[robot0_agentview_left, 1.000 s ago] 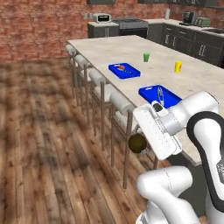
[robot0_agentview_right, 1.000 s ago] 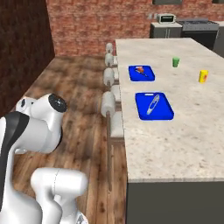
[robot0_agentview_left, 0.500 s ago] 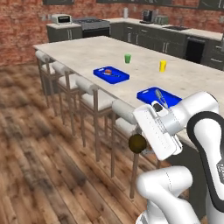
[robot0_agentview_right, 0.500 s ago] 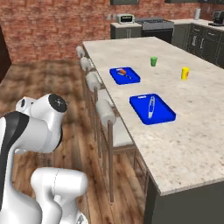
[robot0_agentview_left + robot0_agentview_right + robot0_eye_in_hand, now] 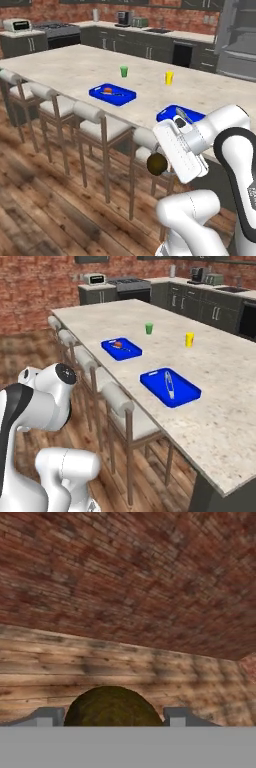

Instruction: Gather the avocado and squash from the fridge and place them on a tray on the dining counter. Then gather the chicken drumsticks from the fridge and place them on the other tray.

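From the left base view, the gripper (image 5: 159, 161) is clamping the avocado (image 5: 156, 164) out over the wooden floor, beside a stool (image 5: 145, 145) and short of the kitchen island (image 5: 70, 67) — the far tray (image 5: 112, 94), holding the squash (image 5: 107, 90), and the nearer tray (image 5: 175, 114) are lying apart on its top. From the right base view, the squash (image 5: 118, 344) is sitting in the far tray (image 5: 121, 349) while the nearer tray (image 5: 170, 387) is carrying a slim utensil (image 5: 169, 384), with a green cup (image 5: 149, 328) and a yellow cup (image 5: 189, 339) standing beyond. In the hand view, the avocado (image 5: 111, 707) is sitting between the two fingertips (image 5: 46, 716) — brick wall and floorboards are showing behind it.
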You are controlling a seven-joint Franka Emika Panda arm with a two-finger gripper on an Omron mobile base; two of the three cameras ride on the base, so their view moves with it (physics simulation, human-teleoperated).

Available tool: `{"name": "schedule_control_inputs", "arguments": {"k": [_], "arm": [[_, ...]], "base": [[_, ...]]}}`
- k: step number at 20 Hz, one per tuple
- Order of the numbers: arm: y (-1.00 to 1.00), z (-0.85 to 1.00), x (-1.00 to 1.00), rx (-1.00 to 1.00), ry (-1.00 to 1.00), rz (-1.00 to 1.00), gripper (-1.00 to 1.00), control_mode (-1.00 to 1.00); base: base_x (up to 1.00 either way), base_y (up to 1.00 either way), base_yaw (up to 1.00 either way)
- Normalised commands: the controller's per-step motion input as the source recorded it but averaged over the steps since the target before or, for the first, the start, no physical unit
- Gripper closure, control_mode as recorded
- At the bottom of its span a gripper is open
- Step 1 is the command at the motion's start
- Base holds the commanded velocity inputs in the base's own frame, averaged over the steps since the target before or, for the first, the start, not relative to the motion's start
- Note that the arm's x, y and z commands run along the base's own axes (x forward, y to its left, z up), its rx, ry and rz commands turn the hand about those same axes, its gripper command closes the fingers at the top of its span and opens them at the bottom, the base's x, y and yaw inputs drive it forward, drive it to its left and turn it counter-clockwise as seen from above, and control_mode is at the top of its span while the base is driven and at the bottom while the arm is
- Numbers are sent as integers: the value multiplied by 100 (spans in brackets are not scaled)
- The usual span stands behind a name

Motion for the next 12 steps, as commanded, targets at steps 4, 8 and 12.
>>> {"name": "schedule_control_inputs", "arguments": {"k": [4,8,12], "arm": [[0,0,0,0,0,0,100,100],[0,0,0,0,0,0,100,100],[0,0,0,0,0,0,100,100]], "base": [[45,79,-43],[44,80,-43],[40,81,-42]]}}
